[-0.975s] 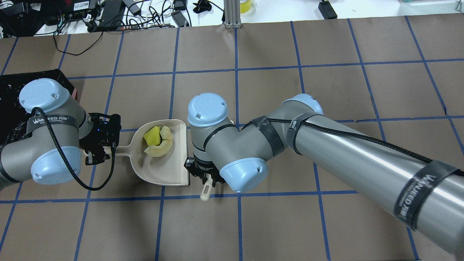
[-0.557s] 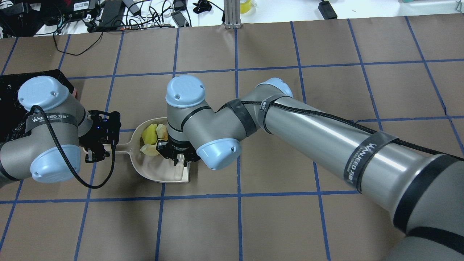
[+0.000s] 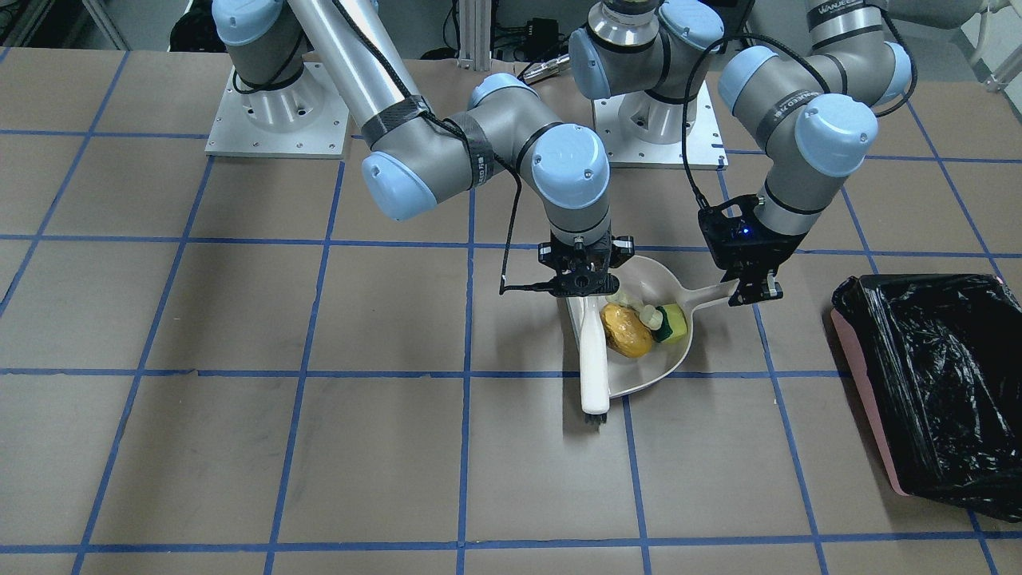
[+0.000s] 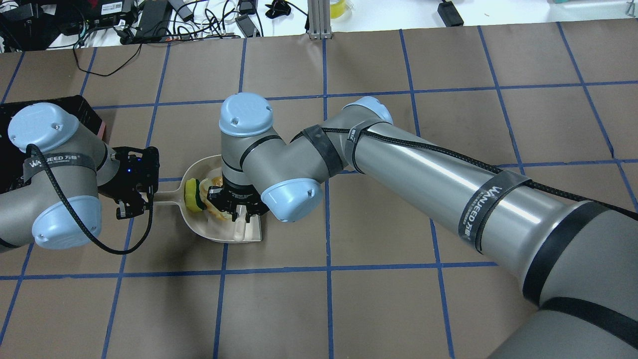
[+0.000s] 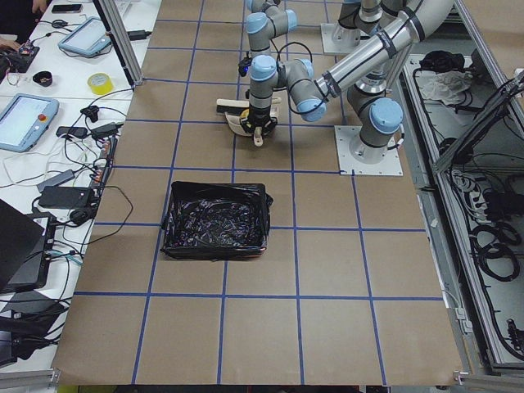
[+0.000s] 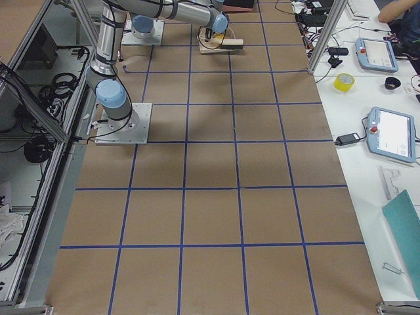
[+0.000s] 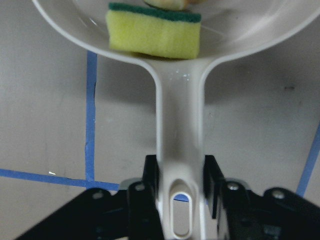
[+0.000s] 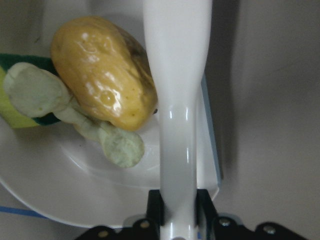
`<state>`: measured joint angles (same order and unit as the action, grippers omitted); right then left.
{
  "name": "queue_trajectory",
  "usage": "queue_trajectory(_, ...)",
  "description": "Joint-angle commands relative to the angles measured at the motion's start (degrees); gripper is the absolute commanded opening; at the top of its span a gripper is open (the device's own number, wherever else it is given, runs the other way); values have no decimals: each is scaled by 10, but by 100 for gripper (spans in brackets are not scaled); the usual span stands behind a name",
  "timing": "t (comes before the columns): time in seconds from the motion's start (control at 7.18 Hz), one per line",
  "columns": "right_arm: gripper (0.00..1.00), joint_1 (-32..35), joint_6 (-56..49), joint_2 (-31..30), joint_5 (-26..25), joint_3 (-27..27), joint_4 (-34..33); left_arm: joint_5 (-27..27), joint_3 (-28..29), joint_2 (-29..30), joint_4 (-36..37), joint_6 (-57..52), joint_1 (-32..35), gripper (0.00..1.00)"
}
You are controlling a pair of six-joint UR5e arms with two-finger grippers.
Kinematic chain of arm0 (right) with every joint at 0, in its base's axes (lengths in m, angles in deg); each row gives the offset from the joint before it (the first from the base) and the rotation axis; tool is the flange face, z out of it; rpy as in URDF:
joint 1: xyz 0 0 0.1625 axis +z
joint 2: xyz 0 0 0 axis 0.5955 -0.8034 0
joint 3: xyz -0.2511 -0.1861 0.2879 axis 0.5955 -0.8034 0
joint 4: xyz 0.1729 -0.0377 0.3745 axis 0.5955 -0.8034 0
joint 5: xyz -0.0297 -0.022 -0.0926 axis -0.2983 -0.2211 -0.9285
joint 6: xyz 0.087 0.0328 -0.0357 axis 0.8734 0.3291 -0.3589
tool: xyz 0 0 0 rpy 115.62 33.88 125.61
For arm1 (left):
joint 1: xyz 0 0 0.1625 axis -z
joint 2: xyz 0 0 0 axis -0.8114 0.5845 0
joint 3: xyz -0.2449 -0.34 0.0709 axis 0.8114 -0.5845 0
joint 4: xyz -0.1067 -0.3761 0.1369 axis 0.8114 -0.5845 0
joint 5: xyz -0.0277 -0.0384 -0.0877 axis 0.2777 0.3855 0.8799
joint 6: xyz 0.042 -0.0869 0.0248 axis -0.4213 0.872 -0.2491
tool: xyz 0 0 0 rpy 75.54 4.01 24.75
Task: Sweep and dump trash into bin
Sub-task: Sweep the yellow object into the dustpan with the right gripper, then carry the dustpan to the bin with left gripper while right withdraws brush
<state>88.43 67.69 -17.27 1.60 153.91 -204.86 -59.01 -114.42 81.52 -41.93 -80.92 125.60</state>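
Observation:
A beige dustpan (image 3: 647, 371) is held above the table with the trash in it: an orange-yellow lump (image 3: 627, 331), a cream crescent piece (image 3: 645, 313) and a yellow sponge with a green face (image 3: 675, 322). My left gripper (image 3: 754, 291) is shut on the dustpan's handle (image 7: 179, 145). My right gripper (image 3: 587, 283) is shut on a white brush (image 3: 593, 359) that lies along the pan's open edge, beside the lump (image 8: 105, 70). The pink bin (image 3: 866, 399) with its black bag (image 3: 942, 383) stands apart, on the robot's left.
The bin (image 5: 217, 219) stands about one grid square from the dustpan. Cables and electronics (image 4: 149, 20) lie beyond the table's far edge. The robot's bases (image 3: 275, 120) stand at the table's near side.
My right arm has swept the brush leftward into the dustpan and pushed the trash toward the handle end. The left gripper has stayed on the handle and shifted slightly left.

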Motion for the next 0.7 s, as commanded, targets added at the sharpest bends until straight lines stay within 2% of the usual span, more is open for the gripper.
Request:
queue_trajectory(0.0, 1, -10, -49, -26, -51, -2, 65, 41, 1, -1, 2, -5, -21, 0)
queue_trajectory(0.14, 1, -30, -65, -45, -76, -1, 95, 97, 3, 1, -3, -5, -45, 0)
queue_trajectory(0.28, 1, -75, -81, -73, -89, 1, 116, 119, 4, 1, -8, -6, -69, 0)
queue_trajectory(0.42, 1, -126, -115, -105, -90, 4, 152, 117, 11, 1, -11, -8, -83, 0)
queue_trajectory(0.56, 1, -176, -163, -134, -119, 6, 184, 115, 37, 8, -32, -14, -102, 0)
